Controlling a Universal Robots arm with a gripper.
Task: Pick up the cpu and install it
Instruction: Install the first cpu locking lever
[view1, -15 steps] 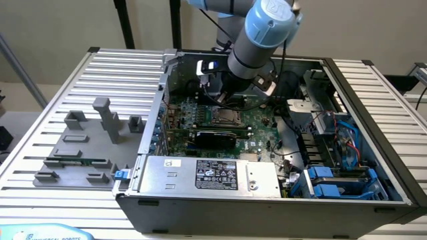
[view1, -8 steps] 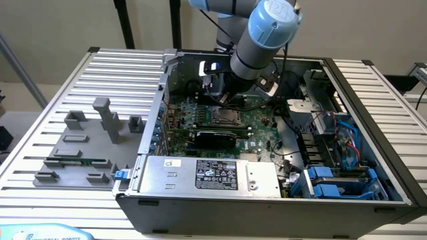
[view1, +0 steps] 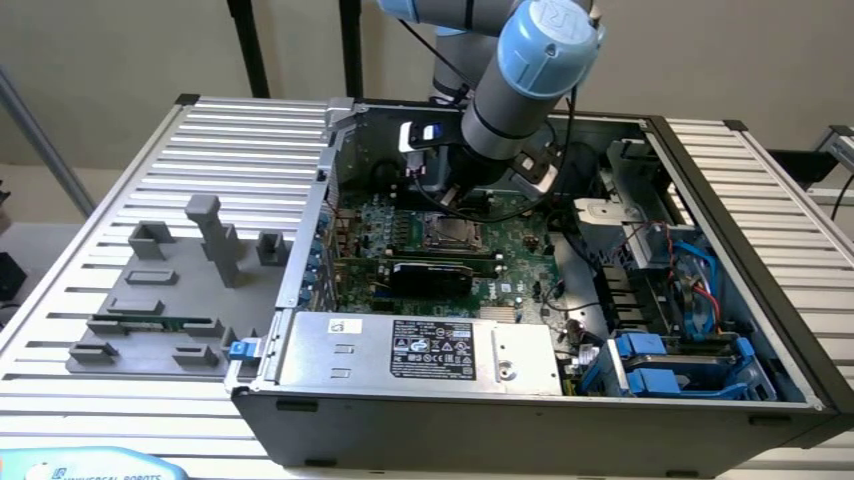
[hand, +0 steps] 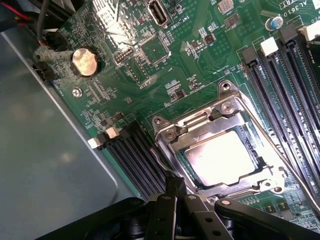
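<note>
Your gripper (hand: 176, 192) is pressed together and holds nothing, its tip at the socket (hand: 220, 145) edge. The cpu (hand: 222, 159) lies in the socket, silvery top up, so I judge you're at the seating step; what's left looks like securing it under the frame. Memory slots (hand: 135, 155) flank the socket closely on the motherboard (hand: 125, 75). Outside the case (view1: 534, 410), grey fixture blocks (view1: 220, 240) stand well apart.

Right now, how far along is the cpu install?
Done: the cpu already lies in the motherboard socket, silvery top up. In hand: nothing; the tool is shut and hovers at the socket's edge, inside the open computer case. Left: whether the chip is fully seated or the socket latch is closed cannot be told.
</note>
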